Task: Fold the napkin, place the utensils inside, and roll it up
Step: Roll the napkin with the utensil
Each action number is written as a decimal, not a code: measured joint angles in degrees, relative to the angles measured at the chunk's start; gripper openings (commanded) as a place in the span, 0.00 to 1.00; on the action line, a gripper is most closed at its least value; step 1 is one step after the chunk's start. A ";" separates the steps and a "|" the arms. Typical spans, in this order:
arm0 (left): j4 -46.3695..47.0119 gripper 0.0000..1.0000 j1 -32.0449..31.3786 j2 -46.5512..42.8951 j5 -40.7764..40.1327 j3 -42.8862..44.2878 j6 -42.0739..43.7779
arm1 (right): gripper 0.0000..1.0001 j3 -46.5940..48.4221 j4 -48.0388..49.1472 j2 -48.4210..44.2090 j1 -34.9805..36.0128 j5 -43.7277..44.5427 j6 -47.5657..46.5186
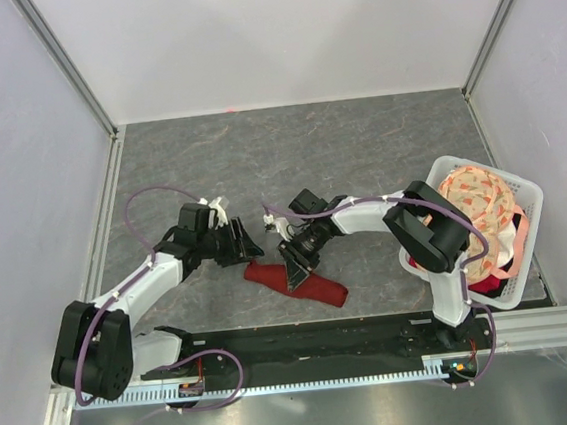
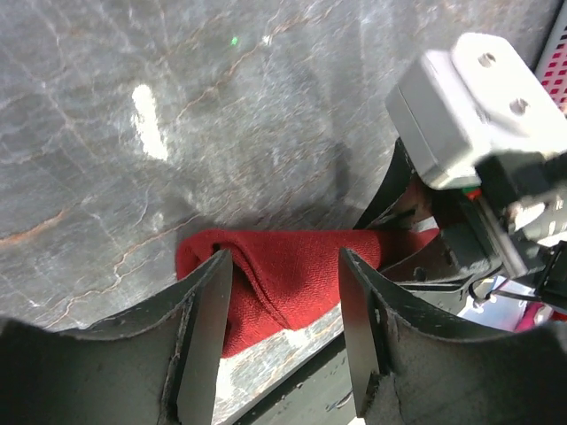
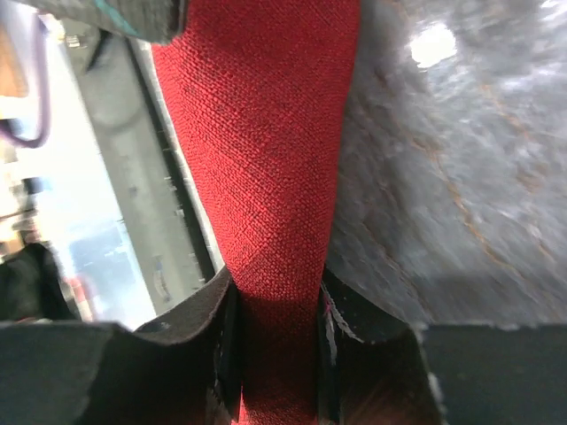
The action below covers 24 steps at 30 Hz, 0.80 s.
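the burgundy napkin (image 1: 323, 290) lies as a tight roll on the grey table (image 1: 358, 155), close to the near edge, between the two arms. the right gripper (image 3: 276, 282) is clamped across the middle of the roll, one finger pressed against each side of the cloth, and i'd say that pinch is there to stop the roll springing loose. the left gripper (image 2: 285, 257) stands released, its jaws spread either side of the roll's rounded end without squeezing it. off to the right, a white basket (image 1: 523, 194) holds a floral cloth (image 1: 475, 199), well apart from the work. no spoon shows anywhere; whether it sits inside the roll i can't tell. the right arm's head covers the roll's middle from above, and the wrist view crops both ends.
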 measured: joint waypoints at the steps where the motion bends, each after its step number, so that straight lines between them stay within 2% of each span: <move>1: 0.11 0.55 0.00 0.04 0.00 -0.37 0.00 | 0.36 0.13 -0.02 0.61 -0.26 -1.36 0.15; 8: 0.46 0.55 0.00 0.59 0.15 -2.45 -0.02 | 0.36 1.11 -0.46 4.76 -3.21 -9.55 1.25; 17: 1.57 0.53 0.00 -0.31 0.39 -3.69 -0.09 | 0.37 2.16 -0.96 7.63 -4.48 -13.64 3.15; 20: 2.56 0.34 0.00 -0.39 1.14 -4.48 -0.28 | 0.40 2.36 -1.09 8.13 -4.74 -14.29 3.78; 21: 2.91 0.20 0.00 -0.39 1.33 -4.83 -0.44 | 0.41 2.36 -1.09 8.13 -4.74 -14.34 3.87; 24: 3.58 0.02 0.00 -0.04 1.75 -5.49 -1.01 | 0.48 2.49 -1.27 8.07 -4.76 -14.32 4.46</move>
